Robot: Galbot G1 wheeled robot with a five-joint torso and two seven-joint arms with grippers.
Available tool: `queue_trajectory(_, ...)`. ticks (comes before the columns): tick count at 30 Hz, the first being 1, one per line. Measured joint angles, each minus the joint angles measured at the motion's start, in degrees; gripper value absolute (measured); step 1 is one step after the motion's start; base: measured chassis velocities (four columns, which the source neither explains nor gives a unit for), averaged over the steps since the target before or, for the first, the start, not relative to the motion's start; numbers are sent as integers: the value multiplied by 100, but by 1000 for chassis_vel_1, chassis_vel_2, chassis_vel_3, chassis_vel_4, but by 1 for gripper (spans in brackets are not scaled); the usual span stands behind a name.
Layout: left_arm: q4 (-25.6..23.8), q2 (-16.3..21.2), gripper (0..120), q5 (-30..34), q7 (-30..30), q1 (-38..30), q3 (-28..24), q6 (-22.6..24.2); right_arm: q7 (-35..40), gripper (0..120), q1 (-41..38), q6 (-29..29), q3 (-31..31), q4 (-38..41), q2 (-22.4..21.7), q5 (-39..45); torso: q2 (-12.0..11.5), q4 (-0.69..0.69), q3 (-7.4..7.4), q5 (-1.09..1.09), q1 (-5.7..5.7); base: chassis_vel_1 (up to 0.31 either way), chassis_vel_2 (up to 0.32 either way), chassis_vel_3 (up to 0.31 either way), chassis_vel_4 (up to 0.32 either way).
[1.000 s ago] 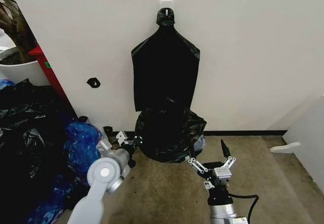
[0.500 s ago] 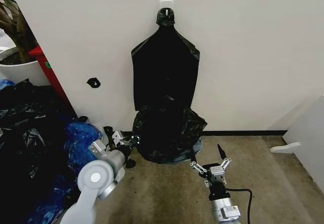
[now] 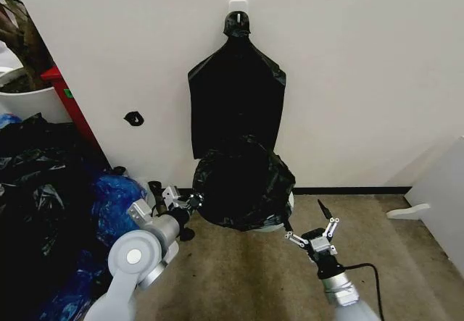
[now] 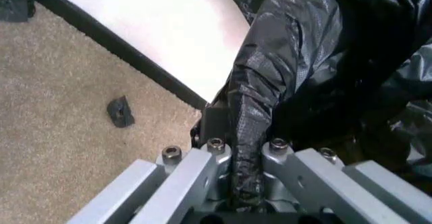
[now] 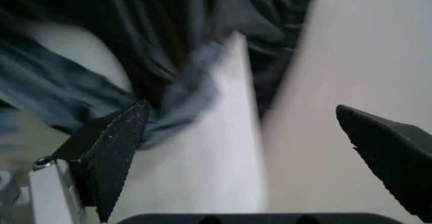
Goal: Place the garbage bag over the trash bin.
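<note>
Between left claw (image 4: 246, 183) tips: garbage bag (image 4: 324, 67).

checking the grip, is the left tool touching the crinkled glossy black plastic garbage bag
Touching. The left wrist view shows a twisted fold of the crinkled glossy black plastic garbage bag pinched between the left tool fingers.

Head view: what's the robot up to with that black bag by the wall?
It is pulling a garbage bag over a trash bin that stands on the carpet against the wall. The bag already covers nearly all of the bin; only a pale strip of bin shows at the lower right. The left gripper is shut on a fold of the bag at its left edge, seen clamped between the fingers in the left wrist view. The right gripper is open, just off the bin's lower right, holding nothing.
</note>
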State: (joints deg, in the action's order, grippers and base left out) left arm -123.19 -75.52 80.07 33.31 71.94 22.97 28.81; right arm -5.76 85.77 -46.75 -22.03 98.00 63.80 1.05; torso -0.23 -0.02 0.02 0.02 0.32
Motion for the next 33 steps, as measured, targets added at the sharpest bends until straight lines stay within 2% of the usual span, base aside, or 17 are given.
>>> queue_trajectory(1,27,1,1,-32,-26,-3,-16,-16,-820,100,29,-38,-71,6,-53,828,0,0,0,0,0,0,0,0,0)
queue_trajectory(2,27,1,1,-32,-26,-3,-16,-16,-820,100,29,-38,-71,6,-53,828,0,0,0,0,0,0,0,0,0)
queue_trajectory(6,93,13,1,-201,-154,-8,-117,-100,-3327,100,-18,-77,-381,41,-159,3335,0,0,0,0,0,0,0,0,0)
queue_trajectory(7,99,15,1,-221,-168,-7,-129,-109,-3454,100,-24,-63,-406,47,-162,3459,0,0,0,0,0,0,0,0,0)
queue_trajectory(8,123,50,1,-361,-250,1,-217,-174,-4199,100,-42,135,-551,183,-198,4313,0,0,0,0,0,0,0,0,0)
queue_trajectory(9,123,50,1,-361,-250,1,-217,-174,-4199,100,-42,135,-551,183,-198,4313,0,0,0,0,0,0,0,0,0)
queue_trajectory(12,139,183,1,-643,-437,42,-436,-290,-4715,100,-18,643,-725,713,-267,5515,0,-1,0,-2,0,0,0,0,0)
queue_trajectory(14,137,392,1,-1105,-691,91,-627,-433,-4244,100,-90,893,-828,1118,-324,6012,0,-1,0,-3,0,0,0,0,0)
queue_trajectory(16,192,606,1,-1778,-1053,136,-722,-726,-3729,100,-211,1044,-889,1254,-395,6180,0,-2,0,-3,0,0,0,0,0)
queue_trajectory(17,192,606,1,-1778,-1053,136,-722,-726,-3729,100,-211,1044,-889,1254,-395,6180,0,-2,0,-3,0,0,0,0,0)
queue_trajectory(19,363,921,1,-2631,-1671,148,-802,-1188,-3884,100,-402,1262,-986,1160,-514,6432,0,1,0,-1,0,0,0,0,0)
queue_trajectory(22,843,1374,1,-3610,-3129,41,-950,-2413,-4263,100,-590,1479,-1034,825,-753,6093,0,2,0,-1,0,0,0,0,0)
queue_trajectory(24,1088,1502,1,-3815,-3732,-27,-985,-2923,-4150,100,-622,1478,-953,732,-835,5809,0,-3,0,-3,0,0,0,0,0)
queue_trajectory(25,1352,1572,1,-3943,-4349,-101,-995,-3360,-3902,100,-679,1446,-822,615,-928,5453,0,-2,0,1,0,0,0,0,0)
queue_trajectory(26,1352,1572,1,-3943,-4349,-101,-995,-3360,-3902,100,-679,1446,-822,615,-928,5453,0,-2,0,1,0,0,0,0,0)
queue_trajectory(28,1773,1580,1,-4114,-5290,-179,-977,-3808,-3549,100,-812,1406,-631,453,-1070,5007,0,0,1,-2,0,0,0,0,0)
queue_trajectory(33,2131,1524,1,-4447,-6001,-181,-932,-4248,-3227,100,-1005,1382,-300,354,-1186,4354,0,1,0,-2,0,0,0,0,0)
